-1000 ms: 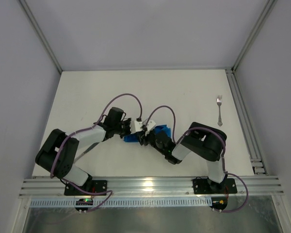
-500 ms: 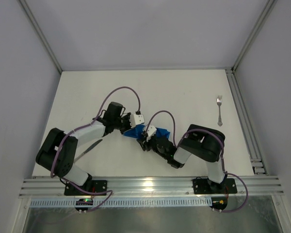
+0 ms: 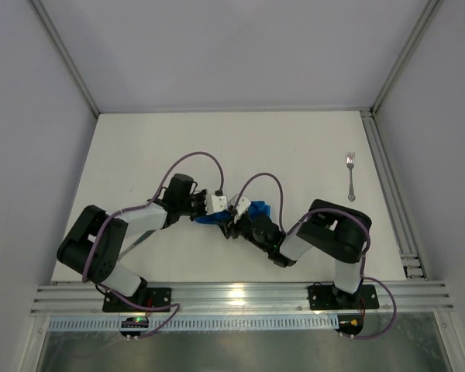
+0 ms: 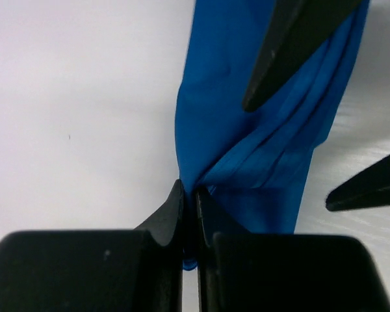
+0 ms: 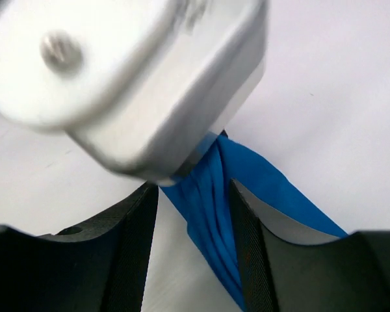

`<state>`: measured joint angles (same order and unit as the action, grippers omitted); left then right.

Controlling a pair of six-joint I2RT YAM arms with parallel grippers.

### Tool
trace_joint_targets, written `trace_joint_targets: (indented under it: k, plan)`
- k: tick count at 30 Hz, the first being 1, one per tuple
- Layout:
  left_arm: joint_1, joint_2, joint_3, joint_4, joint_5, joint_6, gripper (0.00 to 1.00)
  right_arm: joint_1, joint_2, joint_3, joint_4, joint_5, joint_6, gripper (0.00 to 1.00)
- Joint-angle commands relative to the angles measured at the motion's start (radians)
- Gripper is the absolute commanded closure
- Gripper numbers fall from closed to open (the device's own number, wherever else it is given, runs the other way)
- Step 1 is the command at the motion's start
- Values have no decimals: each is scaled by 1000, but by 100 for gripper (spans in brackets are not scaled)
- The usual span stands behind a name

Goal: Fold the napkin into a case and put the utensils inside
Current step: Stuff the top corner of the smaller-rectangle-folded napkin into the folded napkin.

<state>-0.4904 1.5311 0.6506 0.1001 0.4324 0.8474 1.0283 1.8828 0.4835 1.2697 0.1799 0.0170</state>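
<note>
One bright blue napkin [image 4: 260, 130], thin soft cloth bunched into long creased folds, sits mid-table [image 3: 294, 147] between the two grippers. Left gripper [image 4: 190, 195] is pinched tight on its edge; right gripper [image 5: 194, 195] has its black fingers apart, straddling the bunched strand. One slim silver metal fork [image 3: 351, 177] lies well apart, far right.

The left arm [image 3: 136, 219] and the right arm [image 3: 337, 232] have black joints, white shells and looping purple cables [image 3: 194, 157]. The left tool [image 4: 190, 195] has tapered black fingers [image 4: 162, 221] and a white housing [image 5: 149, 84] with screws.
</note>
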Motion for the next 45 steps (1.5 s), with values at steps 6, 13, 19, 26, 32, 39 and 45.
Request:
trace_joint_targets:
  k: [6, 13, 19, 26, 32, 39, 45]
  plan:
    - [-2, 17, -170, 420, -12, 154, 100, -14, -239, -62, -105, -212, 221, 49]
    - [-2, 26, -307, 602, 25, 326, 100, -99, -401, -117, -289, -185, 373, 68]
    - [-2, 139, -397, 923, 39, 430, 100, -125, -344, 73, -582, -134, 388, 81]
    - [-4, 245, -422, 1067, 55, 513, 100, -165, -176, 262, -659, -114, 460, 96]
    - [-4, 198, -422, 982, 54, 495, 100, -165, -36, 290, -641, -215, 572, 96]
    - [-4, 71, -323, 612, 49, 443, 100, -163, 82, 329, -702, -218, 606, 96]
    - [-4, 55, -295, 518, 20, 447, 86, -165, 53, 267, -705, -145, 635, 96]
